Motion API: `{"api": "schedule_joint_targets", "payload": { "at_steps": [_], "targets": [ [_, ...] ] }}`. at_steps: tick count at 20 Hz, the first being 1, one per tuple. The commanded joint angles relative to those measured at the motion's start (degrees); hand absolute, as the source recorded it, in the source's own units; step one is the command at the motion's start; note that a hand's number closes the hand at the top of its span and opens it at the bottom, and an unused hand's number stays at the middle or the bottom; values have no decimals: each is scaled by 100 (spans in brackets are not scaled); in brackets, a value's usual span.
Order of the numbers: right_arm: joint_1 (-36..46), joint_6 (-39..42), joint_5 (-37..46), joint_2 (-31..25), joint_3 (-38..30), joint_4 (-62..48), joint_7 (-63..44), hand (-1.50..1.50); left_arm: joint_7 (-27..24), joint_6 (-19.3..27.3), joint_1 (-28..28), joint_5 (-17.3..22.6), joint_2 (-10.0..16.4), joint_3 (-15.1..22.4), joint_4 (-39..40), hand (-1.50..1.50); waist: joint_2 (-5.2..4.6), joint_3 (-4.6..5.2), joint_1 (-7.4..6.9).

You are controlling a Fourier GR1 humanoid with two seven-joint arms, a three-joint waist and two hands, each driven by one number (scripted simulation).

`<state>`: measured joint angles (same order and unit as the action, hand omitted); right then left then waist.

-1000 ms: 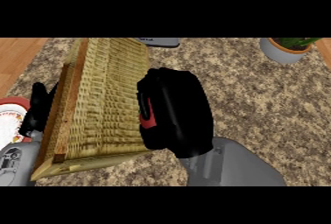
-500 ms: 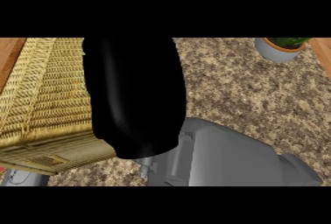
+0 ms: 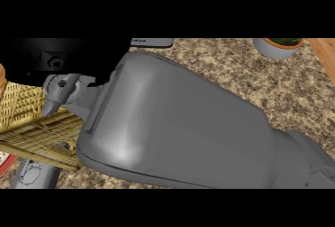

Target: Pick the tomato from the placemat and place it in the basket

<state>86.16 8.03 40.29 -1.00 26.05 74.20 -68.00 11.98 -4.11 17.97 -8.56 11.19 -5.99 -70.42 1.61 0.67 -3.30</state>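
My right forearm point(image 3: 177, 128) fills most of the head view, running from the lower right up to the upper left. Its black hand point(image 3: 59, 57) is a dark mass at the top left, above the woven basket point(image 3: 26, 119), and how the hand is held does not show. The basket shows only as a strip of wicker wall and rim at the left edge. No tomato and only part of the placemat can be seen; the arm and hand cover that area. My left hand does not show.
A potted plant point(image 3: 278, 46) stands at the back right on the speckled counter point(image 3: 262, 84). A grey object point(image 3: 152, 42) peeks out at the top. A red and white placemat point(image 3: 5, 162) sits at the lower left edge.
The right arm has swung further left and closer to the view, now covering most of it. The red object seen in the hand a second ago is hidden now.
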Motion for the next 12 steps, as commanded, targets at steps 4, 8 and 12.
{"api": "schedule_joint_targets", "payload": {
  "at_steps": [4, 8, 12],
  "targets": [
    [1191, 792, -380, 95, -352, -1229, -1284, 150, -82, 86, -17, 17, -41, -11, -270, 0, -90, -43, 113],
    [1398, 653, -805, 95, -340, -1519, -1012, 150, 6, 186, -233, -96, -198, 173, -544, 0, -119, -54, 132],
    [1205, 495, -848, 96, -412, -1655, -614, 150, -145, 187, -207, -29, -116, 7, -347, 0, -143, -60, 264]
  ]
}}
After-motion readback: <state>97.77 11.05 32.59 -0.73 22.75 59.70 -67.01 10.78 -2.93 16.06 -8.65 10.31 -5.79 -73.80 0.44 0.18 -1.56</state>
